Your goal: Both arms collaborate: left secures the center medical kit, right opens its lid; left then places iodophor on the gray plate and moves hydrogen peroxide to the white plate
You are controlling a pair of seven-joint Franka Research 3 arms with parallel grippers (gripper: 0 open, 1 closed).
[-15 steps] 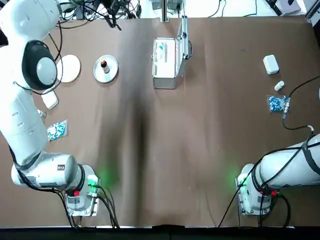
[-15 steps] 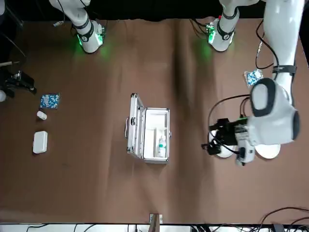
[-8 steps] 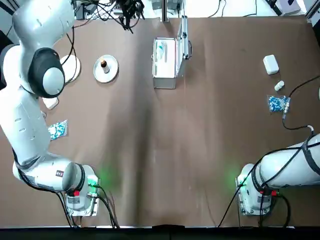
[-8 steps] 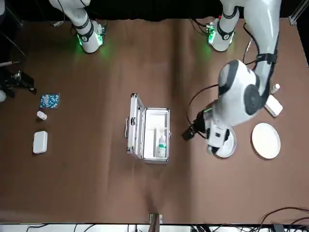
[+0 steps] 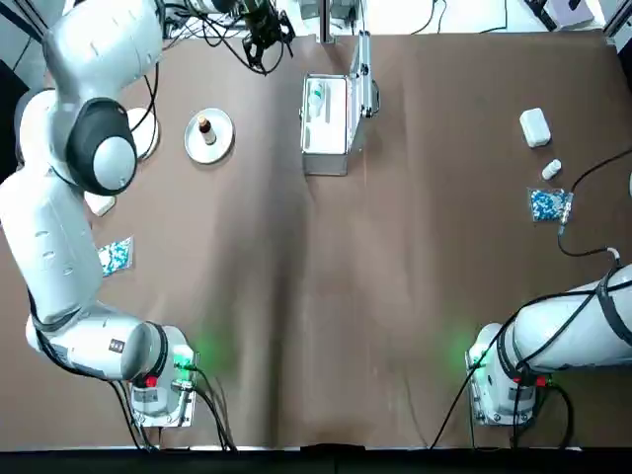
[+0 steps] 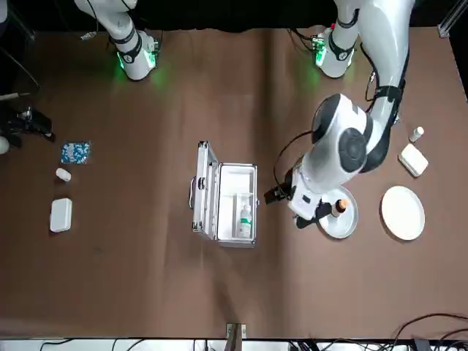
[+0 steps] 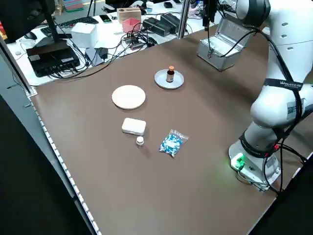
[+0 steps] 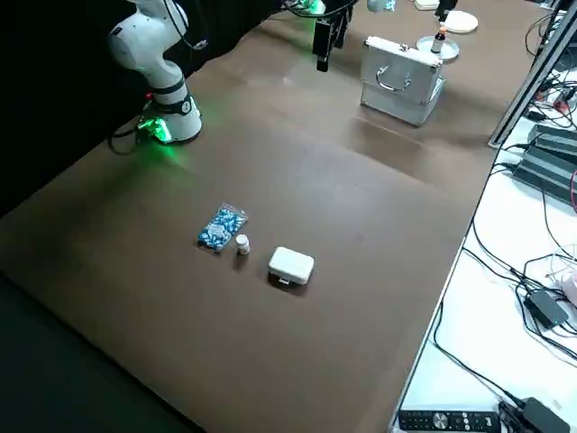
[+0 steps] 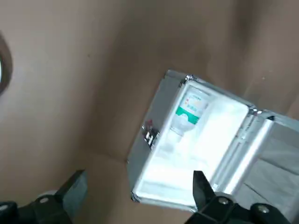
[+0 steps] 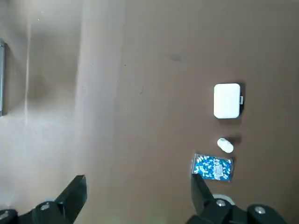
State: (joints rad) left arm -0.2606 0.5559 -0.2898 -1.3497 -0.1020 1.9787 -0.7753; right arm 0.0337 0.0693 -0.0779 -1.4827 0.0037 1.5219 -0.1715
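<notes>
In the front view's centre, the left claw (image 6: 272, 195) hangs wide and empty beside the open kit (image 6: 232, 202) (hydrogen peroxide (image 6: 245, 218) inside); iodophor (image 6: 338, 208) stands on the gray plate (image 6: 344, 223). Right claw (image 10: 135, 198) is wide, empty.

Robotics lab: cable-strewn bench (image 7: 98, 34) beside table (image 7: 146, 186)

Iodophor (image 5: 204, 125) on gray plate (image 5: 219, 141); white plate (image 6: 403, 213) beside; hydrogen peroxide (image 6: 245, 218) in kit (image 6: 235, 178)
</notes>
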